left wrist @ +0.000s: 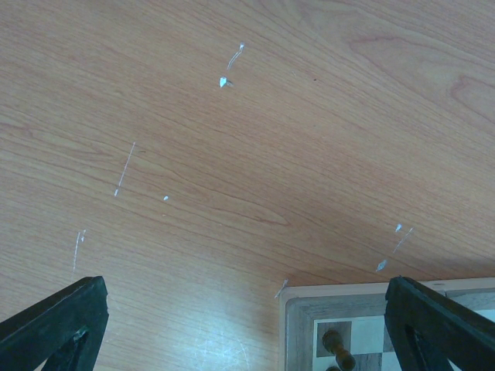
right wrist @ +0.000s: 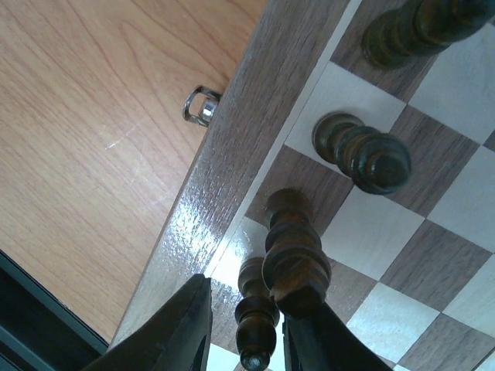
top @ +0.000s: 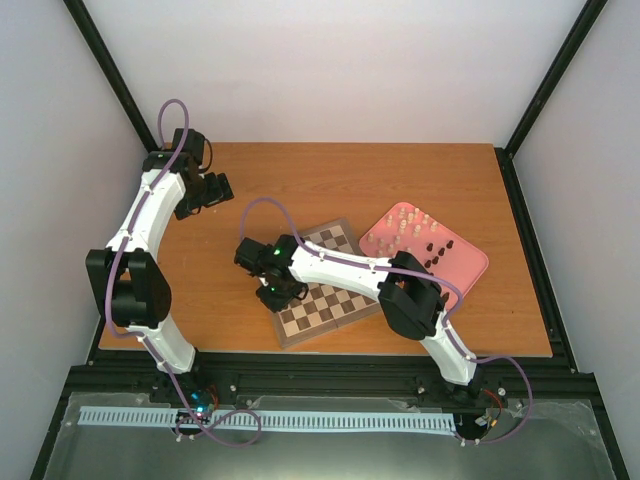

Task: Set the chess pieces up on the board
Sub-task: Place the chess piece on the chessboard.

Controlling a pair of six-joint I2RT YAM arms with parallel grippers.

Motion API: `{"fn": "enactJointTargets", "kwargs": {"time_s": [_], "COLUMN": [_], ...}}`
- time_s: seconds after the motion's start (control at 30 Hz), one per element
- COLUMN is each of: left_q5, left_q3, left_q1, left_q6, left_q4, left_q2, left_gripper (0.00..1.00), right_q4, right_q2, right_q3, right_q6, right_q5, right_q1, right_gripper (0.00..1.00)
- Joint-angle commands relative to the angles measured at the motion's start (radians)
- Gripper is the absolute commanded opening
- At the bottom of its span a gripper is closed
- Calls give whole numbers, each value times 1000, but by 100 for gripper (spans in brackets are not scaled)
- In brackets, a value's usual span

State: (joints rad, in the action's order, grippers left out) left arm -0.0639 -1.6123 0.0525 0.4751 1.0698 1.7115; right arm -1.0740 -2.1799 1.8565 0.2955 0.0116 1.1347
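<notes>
2 arms, 1 board (top: 325, 308) and 1 pink tray (top: 478, 263) share the table (top: 400, 170). The board lies skewed at the table's middle, and the tray sits just beside its far right corner.

The tray holds 2 clusters of chess pieces (top: 428, 238): cream pieces (top: 410, 222) on the far side and dark pieces (top: 440, 252) nearer. Both are too small in the top view to count surely.

The right wrist view shows 4 dark figures standing on the board along its bordered left edge:
- 1 at the picture's top corner
- 1 round-headed piece (right wrist: 363, 151) on a pale square
- 1 tall piece (right wrist: 292, 255)
- 1 small dark piece (right wrist: 255, 328) beside the tall one

The small dark piece stands between the fingers of the right gripper (right wrist: 251, 309). The fingers are parted a little, with a gap showing on its left side, so it is let go, not pinched. 1 metal clasp (right wrist: 201, 104) juts from the board's outer side.

The left gripper (top: 212, 190) hangs over bare table at the far left, well apart from the board. Its 2 fingers are spread wide with nothing between them. Its own camera catches 1 board corner with at least 1 dark figure on it
</notes>
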Motion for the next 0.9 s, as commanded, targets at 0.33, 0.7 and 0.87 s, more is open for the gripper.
{"fn": "enactJointTargets", "kwargs": {"time_s": [0.33,0.7,0.87], "left_q5": [-14,-21,-18], "left_q3": [-9,-12,-23], "left_q1": [4,5,6], "left_q6": [-1,-3,-3], "left_q4": [-5,2,8], "left_q2": [-6,-7,-6], "left_gripper": [100,100,100], "right_q4": [-32,-125,-170], "right_q2": [20,214,402], "right_q3": [39,27,-113], "right_q6": [-26,41,126], "right_q5": [-21,-176,-224], "right_q1": [11,-30,-139], "right_gripper": [35,44,49]}}
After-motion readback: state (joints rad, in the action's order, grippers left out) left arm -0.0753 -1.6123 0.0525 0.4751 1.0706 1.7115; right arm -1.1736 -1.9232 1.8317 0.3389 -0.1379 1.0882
